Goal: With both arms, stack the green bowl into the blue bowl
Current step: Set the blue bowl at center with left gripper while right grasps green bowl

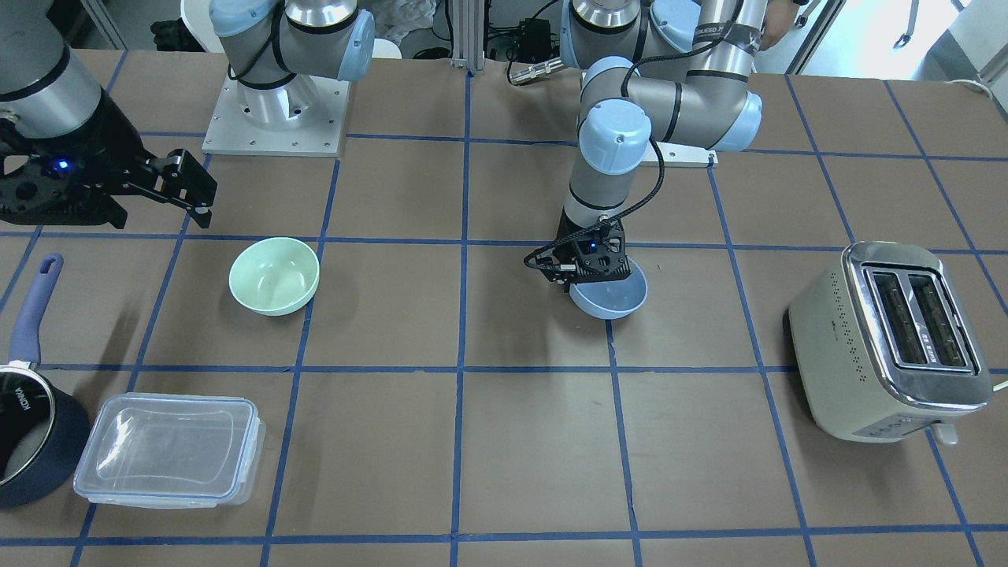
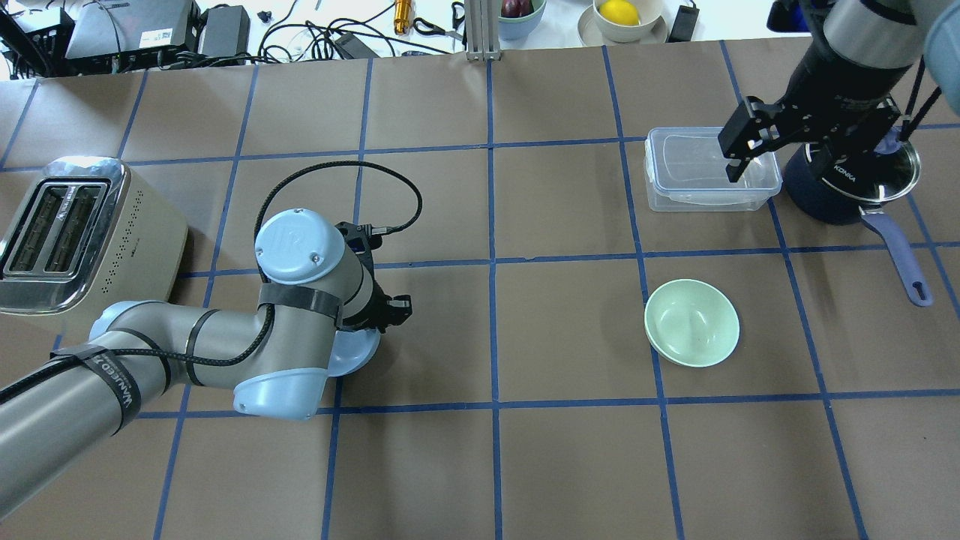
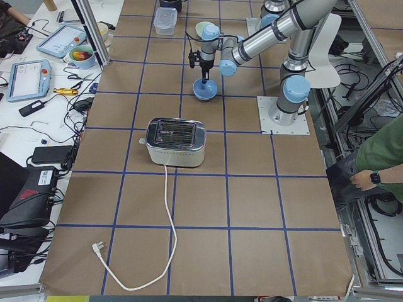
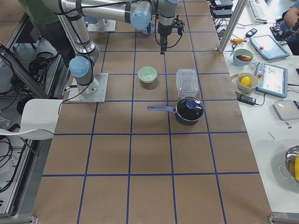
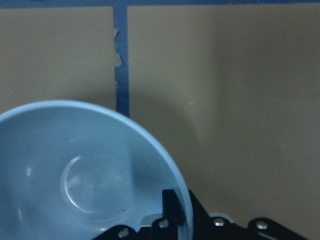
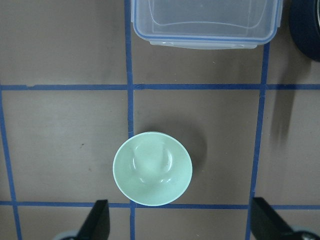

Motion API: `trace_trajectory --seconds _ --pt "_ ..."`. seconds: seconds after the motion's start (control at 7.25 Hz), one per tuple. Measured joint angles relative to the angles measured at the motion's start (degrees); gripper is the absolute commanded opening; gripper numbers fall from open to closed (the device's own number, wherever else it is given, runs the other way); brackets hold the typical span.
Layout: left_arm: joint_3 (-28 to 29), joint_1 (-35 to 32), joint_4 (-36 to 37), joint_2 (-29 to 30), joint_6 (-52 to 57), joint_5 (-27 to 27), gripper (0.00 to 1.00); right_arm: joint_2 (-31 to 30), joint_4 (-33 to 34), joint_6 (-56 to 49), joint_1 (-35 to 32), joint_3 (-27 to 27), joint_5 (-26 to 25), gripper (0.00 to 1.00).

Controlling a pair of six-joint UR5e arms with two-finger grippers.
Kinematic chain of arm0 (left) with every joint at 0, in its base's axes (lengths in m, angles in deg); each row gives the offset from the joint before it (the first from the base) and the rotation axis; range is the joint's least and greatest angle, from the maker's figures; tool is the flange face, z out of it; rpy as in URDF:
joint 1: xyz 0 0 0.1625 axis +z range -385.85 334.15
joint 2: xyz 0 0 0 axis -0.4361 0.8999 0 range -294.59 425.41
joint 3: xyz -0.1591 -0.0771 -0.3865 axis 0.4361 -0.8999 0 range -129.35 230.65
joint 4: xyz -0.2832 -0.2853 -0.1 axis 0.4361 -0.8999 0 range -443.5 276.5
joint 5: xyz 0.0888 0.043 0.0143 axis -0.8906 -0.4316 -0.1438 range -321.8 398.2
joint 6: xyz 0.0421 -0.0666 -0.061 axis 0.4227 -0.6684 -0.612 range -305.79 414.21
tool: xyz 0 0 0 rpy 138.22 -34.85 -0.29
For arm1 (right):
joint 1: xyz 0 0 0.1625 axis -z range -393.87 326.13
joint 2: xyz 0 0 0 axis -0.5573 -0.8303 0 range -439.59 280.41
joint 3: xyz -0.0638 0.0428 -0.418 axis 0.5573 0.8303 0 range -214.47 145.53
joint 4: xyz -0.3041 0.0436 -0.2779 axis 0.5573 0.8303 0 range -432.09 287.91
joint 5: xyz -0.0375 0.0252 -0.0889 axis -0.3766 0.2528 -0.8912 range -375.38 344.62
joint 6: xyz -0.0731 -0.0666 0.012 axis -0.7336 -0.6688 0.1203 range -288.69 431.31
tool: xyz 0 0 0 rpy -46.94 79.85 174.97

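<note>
The pale blue bowl (image 1: pixel 617 301) sits left of the table's centre in the overhead view (image 2: pixel 355 352). My left gripper (image 1: pixel 589 272) points down and is shut on its rim. In the left wrist view one finger (image 5: pixel 170 204) is inside the blue bowl (image 5: pixel 75 175) and the other is outside. The mint-green bowl (image 1: pixel 274 276) stands upright and empty on the table (image 2: pixel 691 322). My right gripper (image 1: pixel 193 189) is open and empty. It hangs high above and beyond the green bowl (image 6: pixel 152 168), which shows between its spread fingertips in the right wrist view.
A cream toaster (image 1: pixel 894 339) stands at the robot's left end, its cord trailing off. A clear lidded container (image 2: pixel 709 169) and a dark blue saucepan (image 2: pixel 847 180) with a long handle lie under and beside the right arm.
</note>
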Motion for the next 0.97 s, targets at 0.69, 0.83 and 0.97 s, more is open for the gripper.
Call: trace_trajectory --seconds 0.69,0.83,0.97 --pt "26.45 -13.43 -5.41 18.07 -25.94 -0.38 0.45 0.63 14.63 -3.82 3.21 -20.31 -3.11 0.98" --pt "29.10 -14.02 -6.10 19.65 -26.81 -0.36 0.99 1.77 20.95 -3.80 3.48 -24.87 -3.22 0.88" --pt "30.23 -14.06 -6.52 19.88 -25.74 -0.22 1.00 3.39 25.83 -3.74 3.59 -28.02 -3.10 0.61"
